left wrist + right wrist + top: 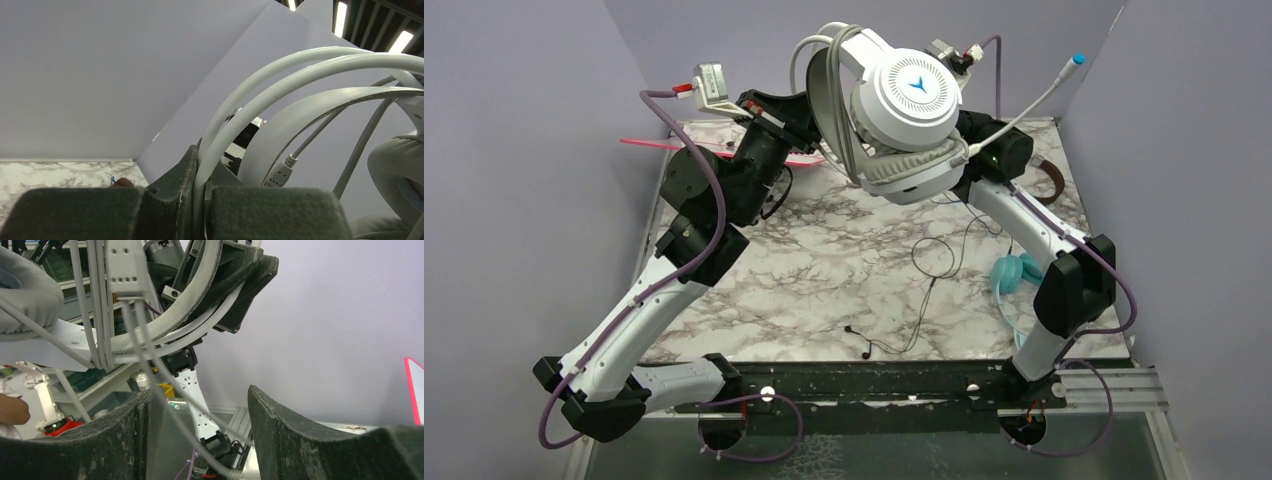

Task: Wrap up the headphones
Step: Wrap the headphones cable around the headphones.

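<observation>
Teal set (1009, 275) lies on the surface (824, 270), right side. Higher, my left pincer (202, 180) clamps the white set (904, 95) by its headband, holding it aloft. My right pincer (200, 425) gapes, cord strands (150, 370) passing between its fingers. Brown set (1052, 180) lies beyond.

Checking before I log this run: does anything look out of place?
Yes. The white headphones hang in midair, pinched by the headband in the left gripper, their cable mostly wound around them, with only its end loose at the open right gripper. A thin black cord sprawls loose across the table near the teal headphones.
</observation>
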Controlling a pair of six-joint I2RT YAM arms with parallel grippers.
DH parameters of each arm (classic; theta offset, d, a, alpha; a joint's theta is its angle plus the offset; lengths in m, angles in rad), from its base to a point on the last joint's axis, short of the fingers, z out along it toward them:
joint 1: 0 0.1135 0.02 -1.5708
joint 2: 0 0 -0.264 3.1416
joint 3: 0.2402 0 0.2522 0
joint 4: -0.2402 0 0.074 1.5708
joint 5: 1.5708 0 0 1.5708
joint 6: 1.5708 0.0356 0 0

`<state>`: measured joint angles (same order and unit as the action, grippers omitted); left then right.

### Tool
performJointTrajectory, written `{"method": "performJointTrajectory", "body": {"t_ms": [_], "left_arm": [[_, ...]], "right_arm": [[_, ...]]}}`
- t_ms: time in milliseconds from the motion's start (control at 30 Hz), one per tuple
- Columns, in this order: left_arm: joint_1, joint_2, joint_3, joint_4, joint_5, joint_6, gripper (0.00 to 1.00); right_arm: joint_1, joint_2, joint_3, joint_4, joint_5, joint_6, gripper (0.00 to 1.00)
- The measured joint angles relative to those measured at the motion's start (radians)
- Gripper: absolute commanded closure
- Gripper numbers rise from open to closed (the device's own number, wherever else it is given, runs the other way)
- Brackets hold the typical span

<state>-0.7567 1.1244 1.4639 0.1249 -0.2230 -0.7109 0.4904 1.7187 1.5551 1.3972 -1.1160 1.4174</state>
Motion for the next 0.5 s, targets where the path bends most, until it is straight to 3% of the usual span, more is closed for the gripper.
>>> {"method": "performJointTrajectory", "body": {"t_ms": [133,367,500], "left_arm": [[0.000,0.000,0.002,0.001,0.007,-0.005,1.00],[0.000,0.000,0.002,0.001,0.018,-0.008,1.00],[0.000,0.000,0.002,0.001,0.022,-0.009,1.00]], "right_arm": [[0.005,0.000,0.000,0.002,0.000,-0.005,0.34],[0.011,0.001,-0.005,0.012,0.002,-0.013,0.49],[0.027,0.007,-0.012,0.033,0.002,-0.010,0.50]]}}
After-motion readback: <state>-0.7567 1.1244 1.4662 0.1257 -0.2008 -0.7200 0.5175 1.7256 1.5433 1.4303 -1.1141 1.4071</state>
